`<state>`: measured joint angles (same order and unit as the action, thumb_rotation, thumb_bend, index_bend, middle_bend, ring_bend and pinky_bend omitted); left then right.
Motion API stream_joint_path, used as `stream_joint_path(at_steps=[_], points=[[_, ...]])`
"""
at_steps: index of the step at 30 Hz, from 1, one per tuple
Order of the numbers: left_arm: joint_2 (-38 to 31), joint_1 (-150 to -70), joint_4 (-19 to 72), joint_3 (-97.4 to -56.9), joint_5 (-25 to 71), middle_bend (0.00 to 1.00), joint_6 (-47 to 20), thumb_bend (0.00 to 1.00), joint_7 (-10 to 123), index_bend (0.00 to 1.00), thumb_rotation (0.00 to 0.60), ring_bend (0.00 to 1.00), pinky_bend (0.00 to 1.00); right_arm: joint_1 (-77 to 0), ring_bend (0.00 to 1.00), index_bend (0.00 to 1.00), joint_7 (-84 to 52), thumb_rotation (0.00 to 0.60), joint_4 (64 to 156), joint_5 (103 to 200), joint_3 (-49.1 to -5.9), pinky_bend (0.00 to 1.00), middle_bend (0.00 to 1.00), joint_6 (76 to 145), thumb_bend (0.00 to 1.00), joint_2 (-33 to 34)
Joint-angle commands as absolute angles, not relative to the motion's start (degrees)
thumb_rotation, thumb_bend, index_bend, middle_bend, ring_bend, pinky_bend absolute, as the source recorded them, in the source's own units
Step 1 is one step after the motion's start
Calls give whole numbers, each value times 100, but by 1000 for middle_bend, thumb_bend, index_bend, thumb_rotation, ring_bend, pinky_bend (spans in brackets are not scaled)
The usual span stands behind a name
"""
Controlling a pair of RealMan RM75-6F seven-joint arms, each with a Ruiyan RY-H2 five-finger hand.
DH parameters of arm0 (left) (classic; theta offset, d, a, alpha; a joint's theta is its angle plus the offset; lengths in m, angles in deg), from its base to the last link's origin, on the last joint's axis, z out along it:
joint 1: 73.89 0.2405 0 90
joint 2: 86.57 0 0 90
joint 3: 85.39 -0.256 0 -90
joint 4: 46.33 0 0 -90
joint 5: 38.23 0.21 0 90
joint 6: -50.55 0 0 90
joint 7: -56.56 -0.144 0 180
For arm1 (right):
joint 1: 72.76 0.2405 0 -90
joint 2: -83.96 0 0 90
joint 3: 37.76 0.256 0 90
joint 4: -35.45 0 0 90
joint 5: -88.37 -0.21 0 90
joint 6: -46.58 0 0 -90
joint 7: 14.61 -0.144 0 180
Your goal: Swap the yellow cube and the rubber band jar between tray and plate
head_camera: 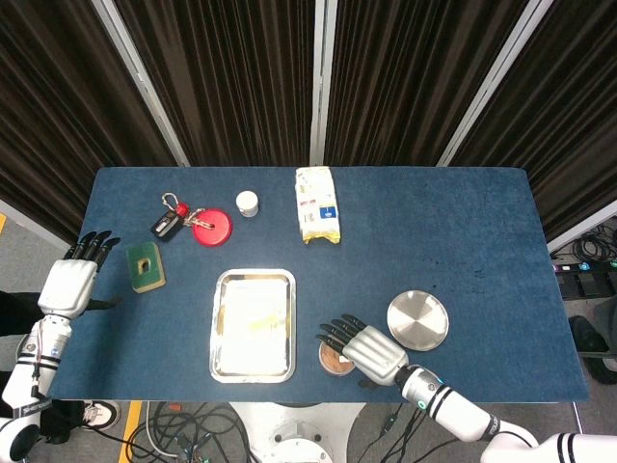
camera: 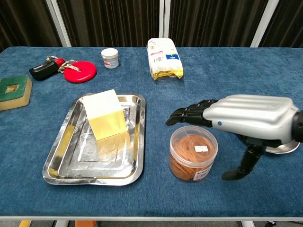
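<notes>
While nothing has yet changed places, judged barely begun: both moves of the swap left to do.

Blue cloth-covered tabletop, set against dark pleated curtains with pale metal uprights; grey floor and loose cables below the near edge.

Rectangular stainless steel tray left of centre, carrying the pale yellow cube toward its far end.

Right hand hovering palm-down over the clear round jar of orange rubber bands, fingers spread and released, thumb hanging beside the jar on the robot's right, apart from it; nothing held. Jar standing on the cloth between tray and plate, on neither.

Round stainless steel plate bare, just right of the jar, largely hidden behind the hand in the chest view.

Left hand over the left edge of the tabletop, fingers apart, holding nothing.

Further back: white and yellow packet, green-topped sponge, red disc with black key fob, small white pot.
</notes>
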<state>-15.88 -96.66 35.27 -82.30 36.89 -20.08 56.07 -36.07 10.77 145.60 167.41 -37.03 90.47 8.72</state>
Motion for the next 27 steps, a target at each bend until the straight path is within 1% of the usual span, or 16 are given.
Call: stream_joint_path(at_steps=[1, 4, 6, 7, 10, 14, 17, 20, 23, 27], points=[[-1585, -9649, 3512, -8212, 3696, 39, -1995, 32, 5628, 111, 600, 14, 185, -3516, 0, 0, 1158, 600, 14467, 16631, -3715, 0, 14, 9007, 84, 713], [-1592, -9617, 3504, -8199, 3729, 39, -2000, 32, 5672, 111, 600, 15, 185, -3465, 0, 0, 1255, 600, 14393, 16532, -3731, 0, 51, 9018, 104, 610], [-1600, -9591, 3497, -8190, 3774, 39, -2032, 32, 5713, 111, 600, 15, 185, -3437, 1, 0, 1365, 600, 14348, 16433, -3742, 17, 76, 9046, 115, 560], [-1603, -9580, 3498, -8184, 3795, 39, -2048, 32, 5738, 111, 600, 15, 185, -3430, 5, 0, 1421, 600, 14329, 16390, -3743, 31, 85, 9074, 120, 533], [-1613, -9563, 3505, -8159, 3853, 39, -2077, 32, 5790, 111, 600, 15, 185, -3407, 69, 4, 1528, 600, 14306, 16282, -3752, 116, 134, 9148, 155, 446], [-1623, -9541, 3508, -8170, 3955, 43, -2086, 32, 5861, 112, 600, 15, 185, -3383, 193, 109, 1547, 600, 14284, 16287, -3772, 243, 248, 9231, 199, 373], [-1625, -9525, 3501, -8174, 4019, 44, -2090, 32, 5927, 111, 600, 15, 185, -3381, 255, 177, 1537, 600, 14266, 16299, -3793, 313, 298, 9301, 226, 352], [-1627, -9516, 3496, -8171, 4061, 44, -2084, 32, 5970, 111, 600, 15, 185, -3398, 279, 207, 1480, 600, 14288, 16367, -3805, 345, 324, 9403, 245, 372], [-1634, -9498, 3497, -8162, 4097, 44, -2104, 31, 5997, 111, 600, 15, 185, -3439, 294, 226, 1295, 600, 14388, 16538, -3765, 357, 337, 9580, 257, 472], [-1653, -9440, 3529, -8148, 4132, 46, -2187, 31, 6036, 112, 600, 14, 185, -3587, 303, 237, 1010, 600, 14577, 16874, -3701, 367, 344, 10004, 259, 812]])
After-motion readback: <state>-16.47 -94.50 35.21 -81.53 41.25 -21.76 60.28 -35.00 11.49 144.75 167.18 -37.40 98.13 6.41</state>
